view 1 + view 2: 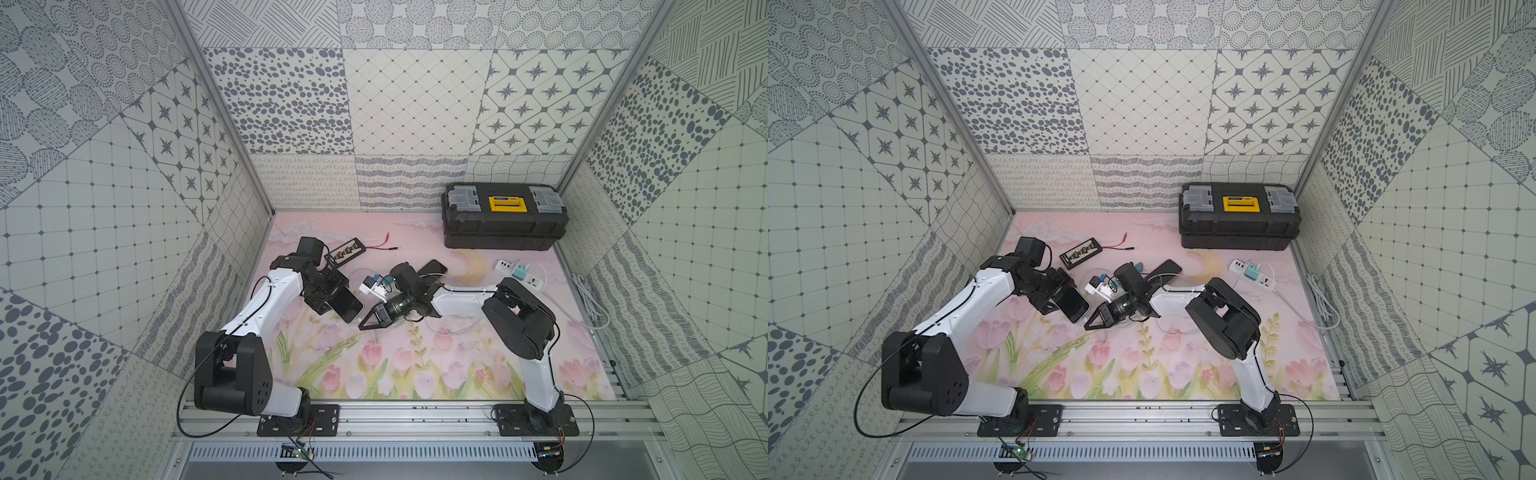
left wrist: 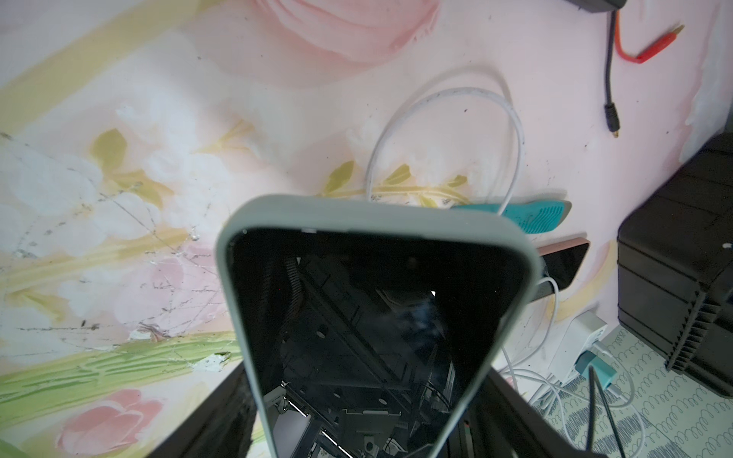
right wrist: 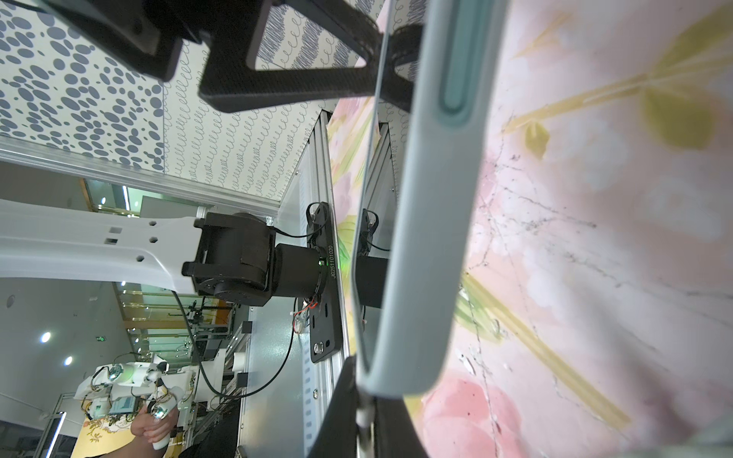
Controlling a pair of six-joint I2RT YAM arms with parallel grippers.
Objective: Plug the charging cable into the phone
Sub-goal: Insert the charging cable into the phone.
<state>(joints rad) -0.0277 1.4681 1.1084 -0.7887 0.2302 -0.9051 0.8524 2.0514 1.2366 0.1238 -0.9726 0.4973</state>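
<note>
Clearly the job is at the alignment step: the plug has been brought up to the phone and is not visibly seated.

Nearest the rail lies the flowered worktop point(image 1: 457, 374). Just beyond it the right tool point(image 1: 362, 327) is clenched tight. The right wrist view shows a small white piece pinched between its fingers, which I take for the plug of the charging cable point(image 3: 361, 415). The tool's tip sits just beside the near end of the phone point(image 1: 348, 306), a dark-screened handset in a grey-green case, lifted off the worktop and tilted. The left tool point(image 1: 332, 297) grasps that phone across its width, jaws spread wide on the case sides. Whether plug and port touch I cannot tell — the port is hidden in every view.

Farther back a second phone point(image 1: 434, 266) lies flat behind the right wrist. A white power strip point(image 1: 534, 284) carrying a teal charger is off toward the right wall, and a black toolbox point(image 1: 505, 216) with a yellow latch stands against the back wall.

The next move, as I judge it, calls for squaring the plug to the phone's end edge. Then comes a short, straight push along the handset's length while the left tool holds firm — any skew would likely jam the plug or slide the phone in its grip.
</note>
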